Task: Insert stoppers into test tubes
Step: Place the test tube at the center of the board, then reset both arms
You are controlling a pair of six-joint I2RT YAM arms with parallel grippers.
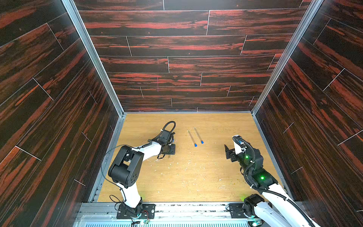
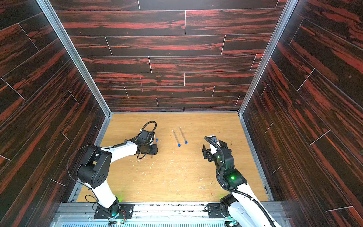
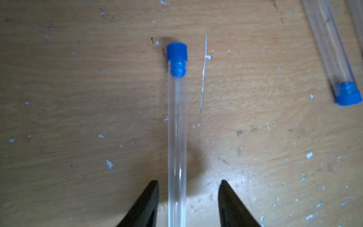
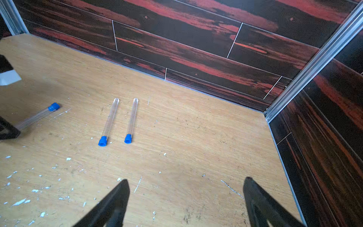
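Stoppered test tube (image 3: 176, 137) between part-spread left jaws, gap each side; right jaws wide apart, empty.

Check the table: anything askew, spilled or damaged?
Nothing looks damaged. Pale flecks litter the table. One stoppered tube lies within the open left claw, at a different angle from the parallel stoppered pair.
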